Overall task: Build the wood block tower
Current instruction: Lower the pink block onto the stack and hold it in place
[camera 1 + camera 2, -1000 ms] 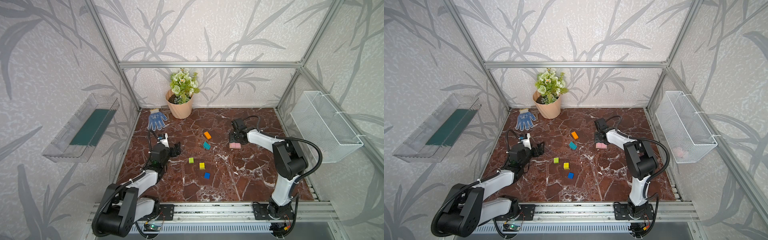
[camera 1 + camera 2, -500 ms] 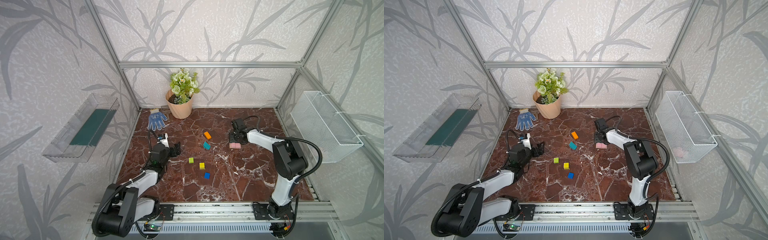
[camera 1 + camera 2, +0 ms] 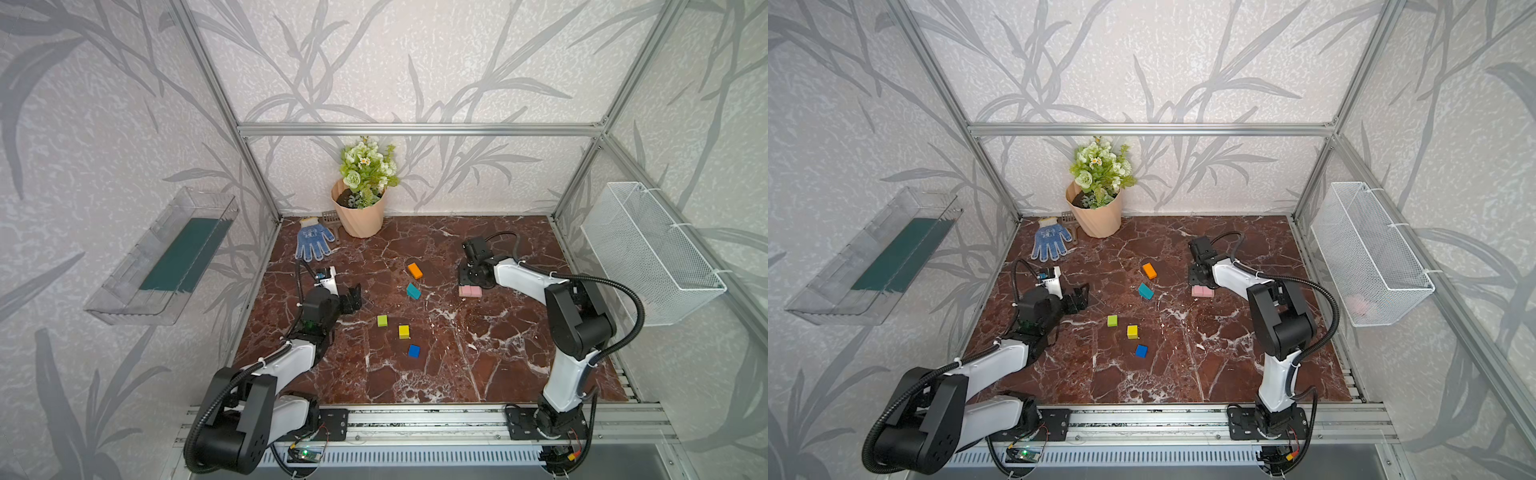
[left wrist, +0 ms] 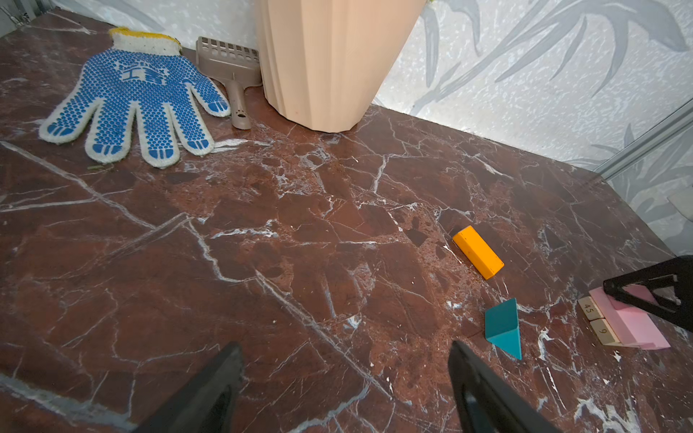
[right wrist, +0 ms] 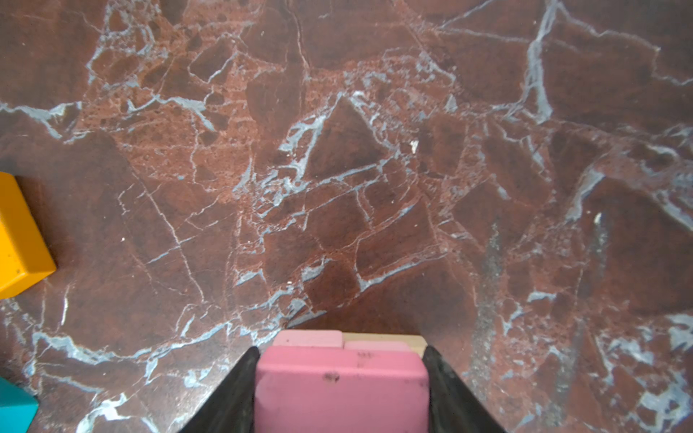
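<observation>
Toward the right edge of the table (image 3: 457, 374), my right gripper (image 5: 341, 360) clamps a pink block (image 5: 341, 397) atop the barely begun tower (image 3: 470, 291), my left gripper (image 4: 345, 348) gapes empty, and orange (image 3: 414, 270), teal (image 3: 413, 291), lime (image 3: 382, 320), yellow (image 3: 403, 331), blue blocks (image 3: 414, 351) lie loose.

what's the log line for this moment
right gripper: shut on pink block over base blocks | left gripper: open, empty | loose: orange block, teal wedge, lime cube, yellow cube, blue cube

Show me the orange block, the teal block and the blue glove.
orange block (image 3: 414, 270), a top view, on its top face.
teal block (image 4: 501, 319), left wrist view, on its sloped upper face.
blue glove (image 3: 1050, 237), a top view, on its palm.
</observation>
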